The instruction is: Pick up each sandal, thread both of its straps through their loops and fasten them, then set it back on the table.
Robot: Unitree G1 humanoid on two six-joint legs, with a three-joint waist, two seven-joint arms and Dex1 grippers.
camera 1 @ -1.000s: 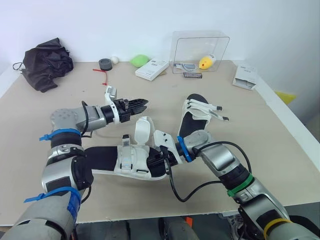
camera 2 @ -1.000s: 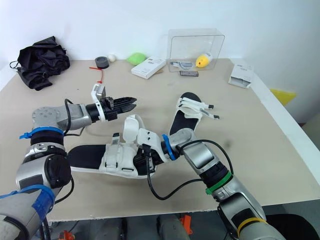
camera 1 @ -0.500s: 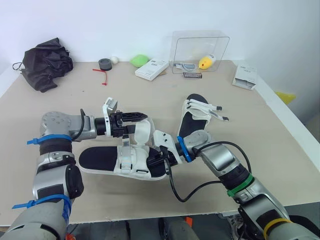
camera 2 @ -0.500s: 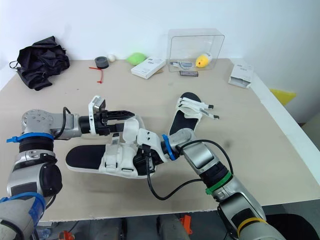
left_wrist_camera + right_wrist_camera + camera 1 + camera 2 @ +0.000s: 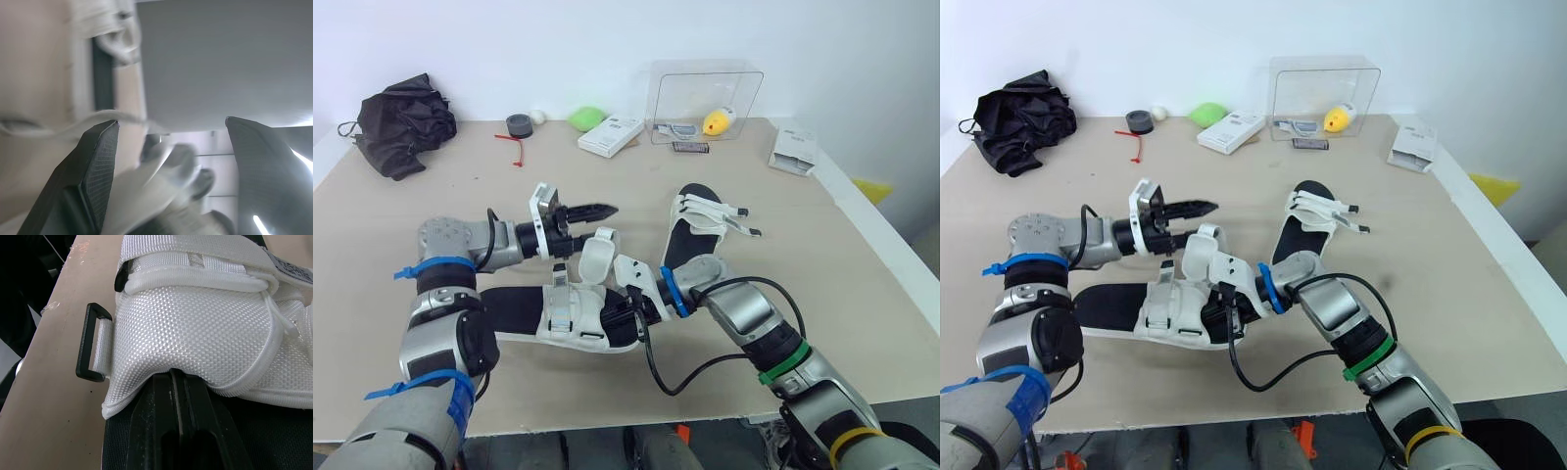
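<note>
Flat on the table (image 5: 862,294), near middle: black-soled sandal (image 5: 514,311). Tucked under the edge of its white upper, the right gripper (image 5: 626,311), fingers pressed together. Just above its raised flap (image 5: 597,257), the left gripper (image 5: 602,209) with fingers spread.

I've got a tan table (image 5: 862,255) against a white wall. Far left corner: black cloth (image 5: 406,122) in a heap. Along the far edge: black tape roll (image 5: 519,125), white ball (image 5: 538,117) just beside it, green lump (image 5: 588,118), flat white box (image 5: 611,135), then a clear box (image 5: 705,101). A red tie (image 5: 512,145) lies just in front of the tape roll. A small dark strip (image 5: 689,148) lies in front of the clear box. A white carton (image 5: 793,152) sits near the right edge. Mid-table, the far sandal (image 5: 700,230) lies flat, straps loose. The near sandal (image 5: 563,313) lies towards my side, sole down, one strap flap up.
</note>
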